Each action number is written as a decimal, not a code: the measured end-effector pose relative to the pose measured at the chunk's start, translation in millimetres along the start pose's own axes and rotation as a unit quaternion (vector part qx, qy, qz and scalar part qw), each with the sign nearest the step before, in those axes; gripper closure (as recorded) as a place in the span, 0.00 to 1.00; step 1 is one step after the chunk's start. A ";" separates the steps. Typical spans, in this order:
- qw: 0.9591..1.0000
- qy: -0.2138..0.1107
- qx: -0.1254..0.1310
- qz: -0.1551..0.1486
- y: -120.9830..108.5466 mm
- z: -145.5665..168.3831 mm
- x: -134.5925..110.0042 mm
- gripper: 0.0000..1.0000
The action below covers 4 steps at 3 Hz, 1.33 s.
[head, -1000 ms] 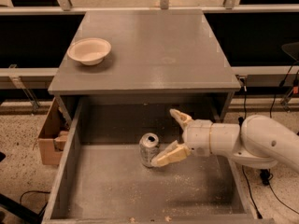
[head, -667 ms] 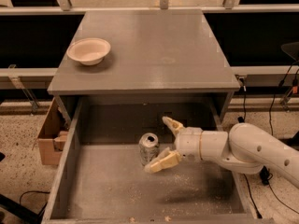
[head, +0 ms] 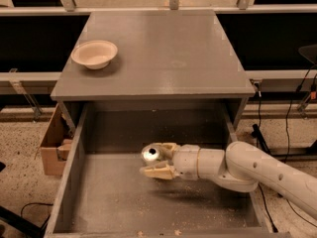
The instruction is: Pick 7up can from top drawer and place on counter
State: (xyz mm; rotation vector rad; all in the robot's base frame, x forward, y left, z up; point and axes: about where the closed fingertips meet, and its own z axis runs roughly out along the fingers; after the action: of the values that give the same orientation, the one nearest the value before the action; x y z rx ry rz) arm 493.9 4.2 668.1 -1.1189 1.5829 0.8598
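Whereas a second ago the hand [head: 154, 158] lay to the right of the 7up can [head: 150, 153] with its two tan fingers splayed wide, it has now slid left along the floor of the top drawer [head: 72, 178] and drawn the fingers in, one on the far side of the can and one on the near side. I read this as a pinch on the can, though whether it is made yet, and how firm it is, cannot be judged. Can upright, shiny top facing up, sitting a little further left than before; still down inside the drawer, mid-floor, well clear of both side walls. White arm [head: 257, 170] enters from the right, over the drawer's right wall. Counter [head: 163, 58] unchanged: beige bowl [head: 94, 53] at its left rear, the rest of the top bare. Meaning for the task: reach looks complete, state of the grasp unclear. Lift and transfer to the counter not yet started. Main risk on lifting is a smooth round can slipping or tipping between the fingers.
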 end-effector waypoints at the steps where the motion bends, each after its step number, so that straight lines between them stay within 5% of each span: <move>1: 1.000 -0.007 -0.007 0.009 -1.4 13.7 4.7 0.64; 2: 1.000 -0.003 0.003 0.023 -16.9 -1.4 -10.8 0.87; 3: 0.999 0.002 0.031 0.021 -36.6 -56.8 -80.1 1.00; 4: 0.999 -0.015 0.039 0.014 -54.6 -104.0 -164.1 1.00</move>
State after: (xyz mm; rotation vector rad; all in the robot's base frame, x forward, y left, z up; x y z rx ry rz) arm 529.4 -66.6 853.7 -1.0267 1.5969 0.8216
